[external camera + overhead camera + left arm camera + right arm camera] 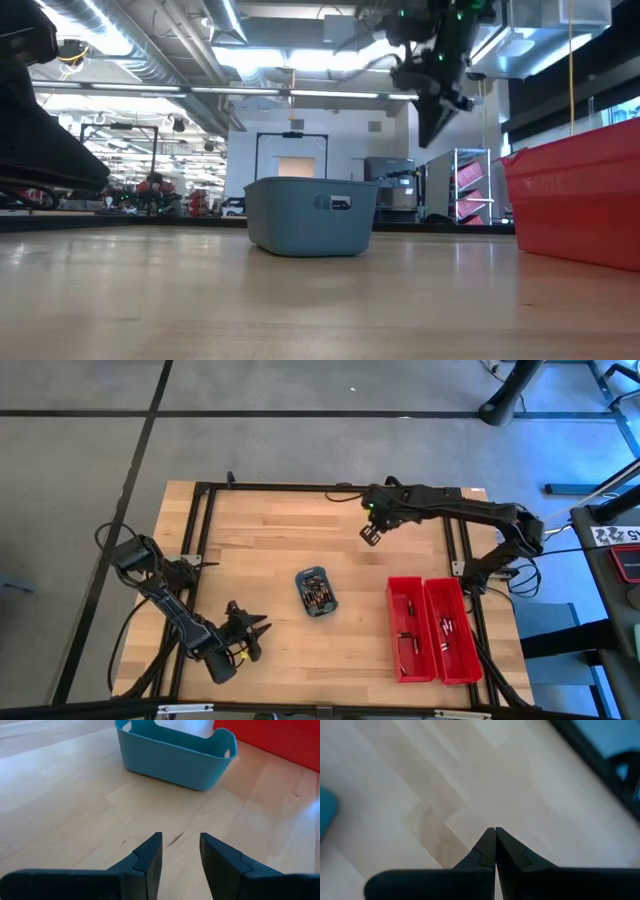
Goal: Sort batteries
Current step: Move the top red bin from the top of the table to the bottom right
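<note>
1. Two red bins (433, 630) sit side by side on one wooden table (270, 560).
2. One small blue tray (316, 592) holds a cluster of batteries (317, 595), too small to count.
3. Two grippers: left gripper (256, 628), right gripper (371, 535).

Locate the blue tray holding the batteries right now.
In the high view, the blue tray sits mid-table, left of the two red bins and right of the left hand.
</note>
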### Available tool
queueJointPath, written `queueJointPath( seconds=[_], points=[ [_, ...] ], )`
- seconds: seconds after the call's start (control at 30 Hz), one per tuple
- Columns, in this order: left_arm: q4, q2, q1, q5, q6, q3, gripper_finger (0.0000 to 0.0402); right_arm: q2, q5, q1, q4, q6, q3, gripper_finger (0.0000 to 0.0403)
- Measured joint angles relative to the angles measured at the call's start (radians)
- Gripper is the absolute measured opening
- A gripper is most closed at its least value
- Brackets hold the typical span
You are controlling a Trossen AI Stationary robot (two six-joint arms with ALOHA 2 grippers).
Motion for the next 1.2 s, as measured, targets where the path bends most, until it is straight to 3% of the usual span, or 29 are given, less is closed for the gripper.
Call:
queueJointPath(
  seconds=[0.33, 0.8, 1.2],
  points=[
    [0.002, 0.0, -0.011, 0.0, -0.011, 0.0, 0.012, 0.0, -0.221, 0.011, -0.038, 0.029, -0.163, 0.0005],
    [0.005, 0.0, -0.018, 0.0, -0.014, 0.0, 0.012, -0.002, -0.172, 0.251, -0.115, 0.133, -0.213, 0.0005],
    [0.024, 0.0, -0.018, 0.0, -0.007, 0.0, 0.012, -0.067, -0.135, 0.374, -0.201, 0.245, -0.213, 0.0005]
  ],
)
